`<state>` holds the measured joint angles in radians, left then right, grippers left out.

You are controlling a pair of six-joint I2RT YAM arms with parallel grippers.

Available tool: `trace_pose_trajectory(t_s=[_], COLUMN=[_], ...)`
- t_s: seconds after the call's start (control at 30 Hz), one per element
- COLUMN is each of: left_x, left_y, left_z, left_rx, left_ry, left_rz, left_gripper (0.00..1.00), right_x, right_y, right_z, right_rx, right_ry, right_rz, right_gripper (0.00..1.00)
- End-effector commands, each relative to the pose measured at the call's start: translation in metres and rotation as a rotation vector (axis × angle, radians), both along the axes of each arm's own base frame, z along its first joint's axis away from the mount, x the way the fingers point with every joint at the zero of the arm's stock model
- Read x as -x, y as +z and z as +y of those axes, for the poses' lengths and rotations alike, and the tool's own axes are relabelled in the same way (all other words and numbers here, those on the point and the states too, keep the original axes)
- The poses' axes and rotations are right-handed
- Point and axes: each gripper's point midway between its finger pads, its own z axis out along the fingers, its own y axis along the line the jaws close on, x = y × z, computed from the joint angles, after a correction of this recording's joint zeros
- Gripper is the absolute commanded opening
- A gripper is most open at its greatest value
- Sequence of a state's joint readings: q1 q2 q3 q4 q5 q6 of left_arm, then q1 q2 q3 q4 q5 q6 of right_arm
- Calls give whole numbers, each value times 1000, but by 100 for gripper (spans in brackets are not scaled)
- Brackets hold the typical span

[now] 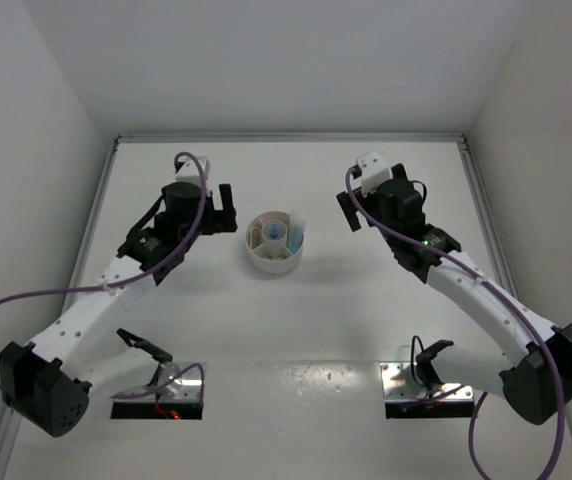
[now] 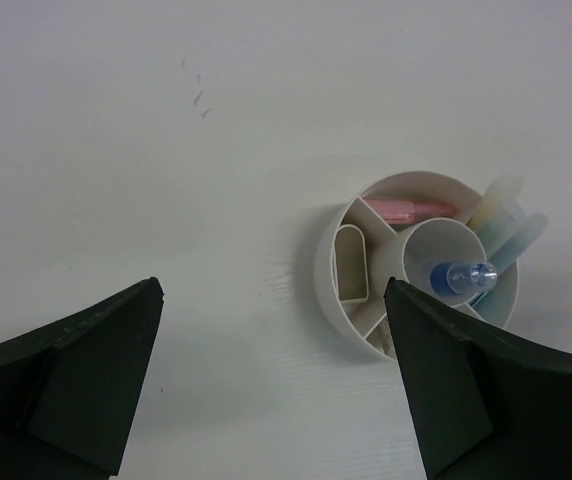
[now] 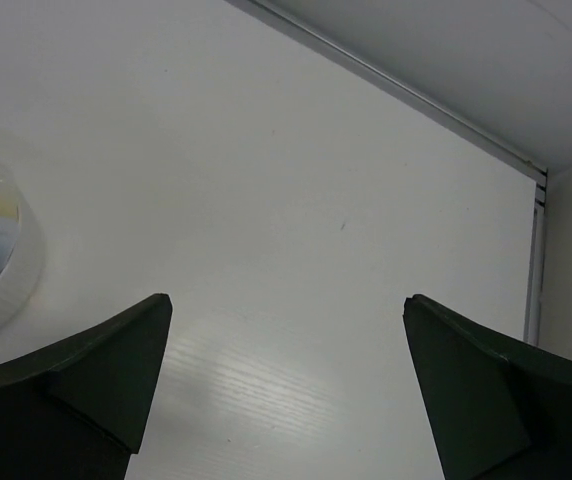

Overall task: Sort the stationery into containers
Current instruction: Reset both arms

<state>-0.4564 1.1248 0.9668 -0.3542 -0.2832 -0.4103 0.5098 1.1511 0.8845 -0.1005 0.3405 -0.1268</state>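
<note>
The round white container (image 1: 271, 266) stands at the middle of the table between my two arms. In the left wrist view its rim (image 2: 328, 270) shows, with a pink piece (image 2: 406, 209), a beige piece (image 2: 351, 262) and pale yellow and blue pieces (image 2: 501, 215) in its compartments. A blue-capped piece (image 2: 463, 275) stands in the centre cup. My left gripper (image 1: 228, 210) (image 2: 274, 290) is open and empty, just left of the container. My right gripper (image 1: 349, 212) (image 3: 288, 300) is open and empty to the right of it, over bare table. The container's edge (image 3: 6, 275) shows at the far left of the right wrist view.
White walls close in the table on the left, back and right. A rail (image 3: 406, 90) runs along the back edge. Both arm bases (image 1: 156, 395) (image 1: 431, 385) sit at the near edge.
</note>
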Motion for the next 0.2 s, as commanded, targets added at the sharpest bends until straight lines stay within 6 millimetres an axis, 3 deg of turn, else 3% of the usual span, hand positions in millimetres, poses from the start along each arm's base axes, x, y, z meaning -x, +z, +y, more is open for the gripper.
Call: trace_pose_trajectory(t_s=[0.0,0.17], left_x=[7,8], left_y=[35,35], left_z=[8,9], left_rx=[34,29], left_ry=[-6,-9], left_rz=[-135,-143], left_gripper=[100,100], right_x=[-3,-3], right_y=[10,10], right_z=[-2,-5], right_rx=[-83,-80], right_ry=[-55,-65], right_rz=[-38,-59], right_gripper=[100,100])
